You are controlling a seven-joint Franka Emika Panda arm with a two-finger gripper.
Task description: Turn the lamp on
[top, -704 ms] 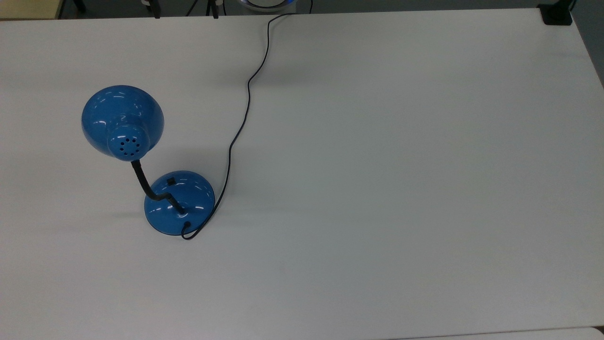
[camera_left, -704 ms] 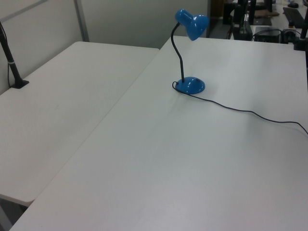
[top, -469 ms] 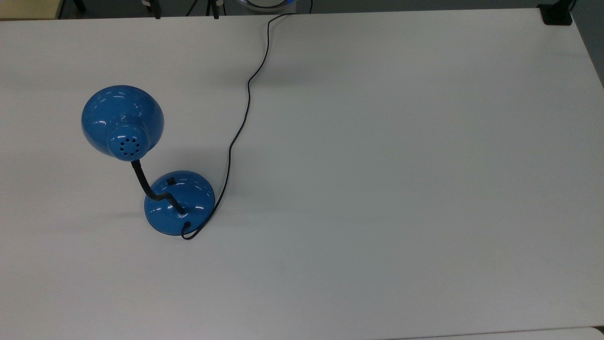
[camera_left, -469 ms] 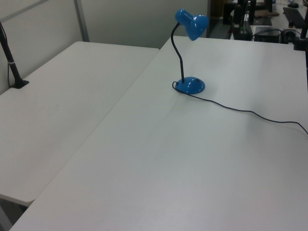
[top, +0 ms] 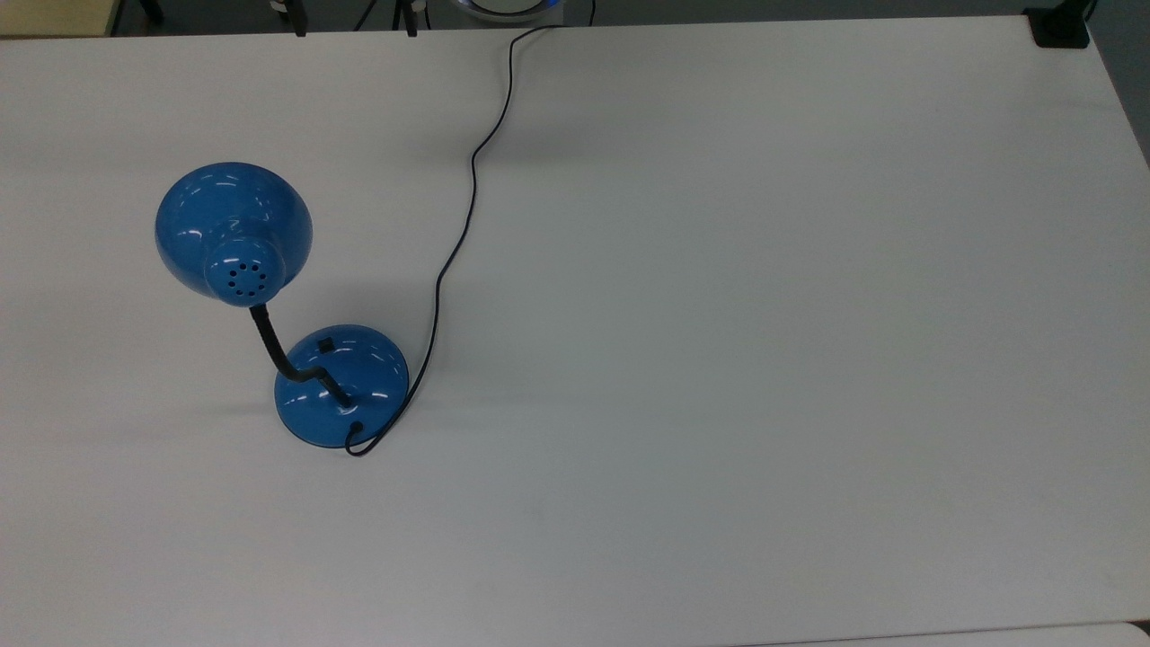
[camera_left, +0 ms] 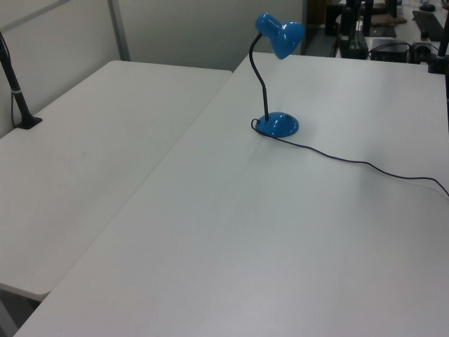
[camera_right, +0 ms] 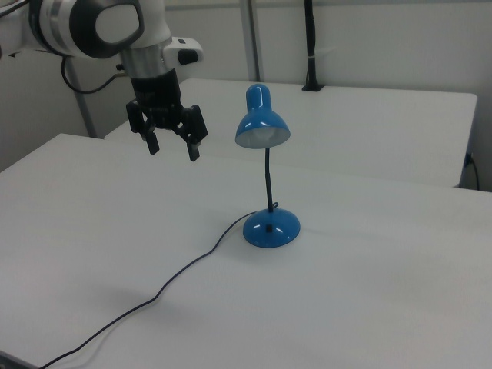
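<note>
1. nothing is moving between the earlier frames and now in the top and left views: the lamp [top: 296, 341] is sitting in the same spot, its cord [top: 467, 198] lying along the same curve.
2. the lamp is standing upright on the white surface [top: 764, 359], toward the top view's left, with its base [top: 359, 382] flat on the surface.
3. the shade [camera_right: 261, 123] is hanging above the base on the black neck [camera_right: 268, 181], its open side facing down in the right view.
4. a small black switch [top: 324, 342] is showing on the base.
5. the claw [camera_right: 175, 147] is hovering in the air to the right view's left of the shade, well apart from it, fingers spread wide and holding nothing.
6. the cord is trailing from the base across the surface to the top view's upper edge.
</note>
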